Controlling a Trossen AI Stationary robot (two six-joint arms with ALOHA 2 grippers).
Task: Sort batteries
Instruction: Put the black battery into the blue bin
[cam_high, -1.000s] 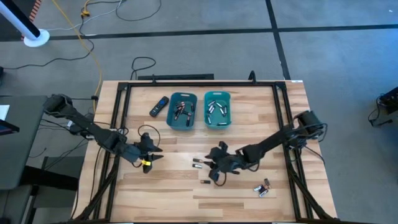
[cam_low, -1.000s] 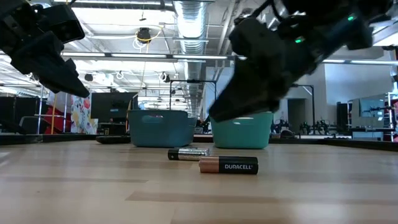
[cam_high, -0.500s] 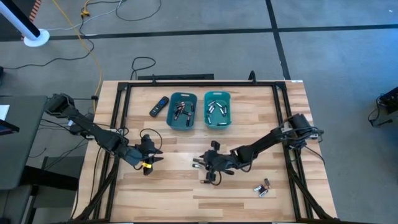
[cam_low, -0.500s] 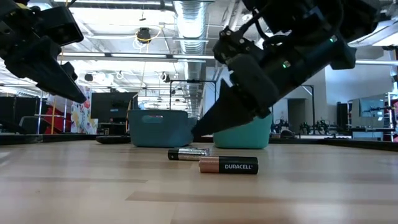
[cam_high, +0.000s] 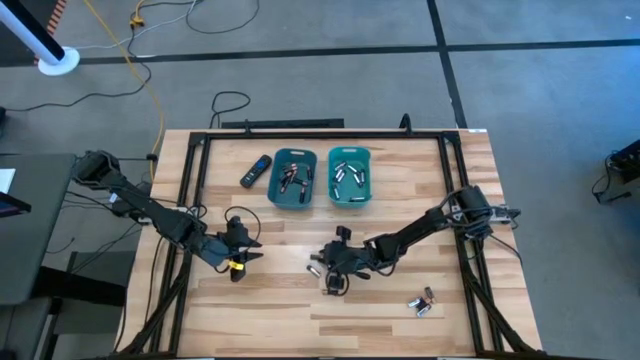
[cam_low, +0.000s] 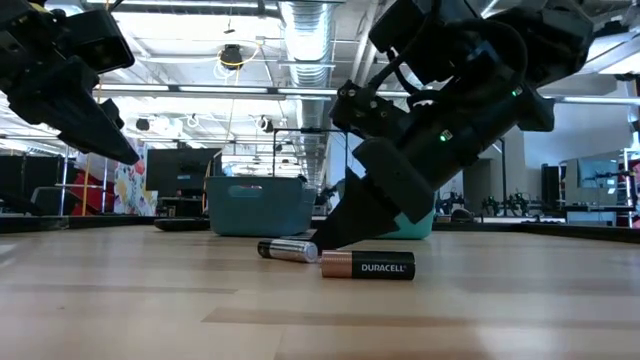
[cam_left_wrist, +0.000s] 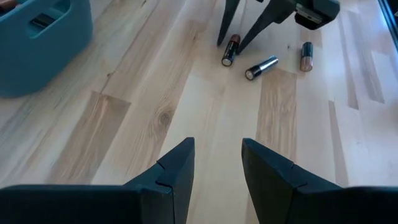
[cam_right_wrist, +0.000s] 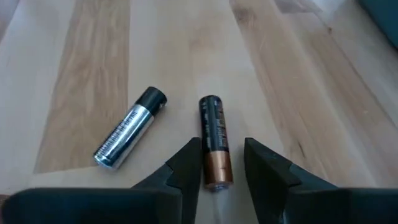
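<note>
Just in front of the teal bins (cam_high: 320, 180), right gripper (cam_right_wrist: 214, 163) straddles a dark copper-ended battery (cam_right_wrist: 213, 140) with parted fingers (nothing gripped); next: close, lift; left gripper (cam_left_wrist: 217, 163) waits open.

Dark cell (cam_right_wrist: 213, 145) with a copper end, silvery-grey cell (cam_right_wrist: 127, 137) capped in black, both on the pale striped wood table (cam_right_wrist: 292, 81); two teal bins (cam_high: 293, 179) behind.
</note>
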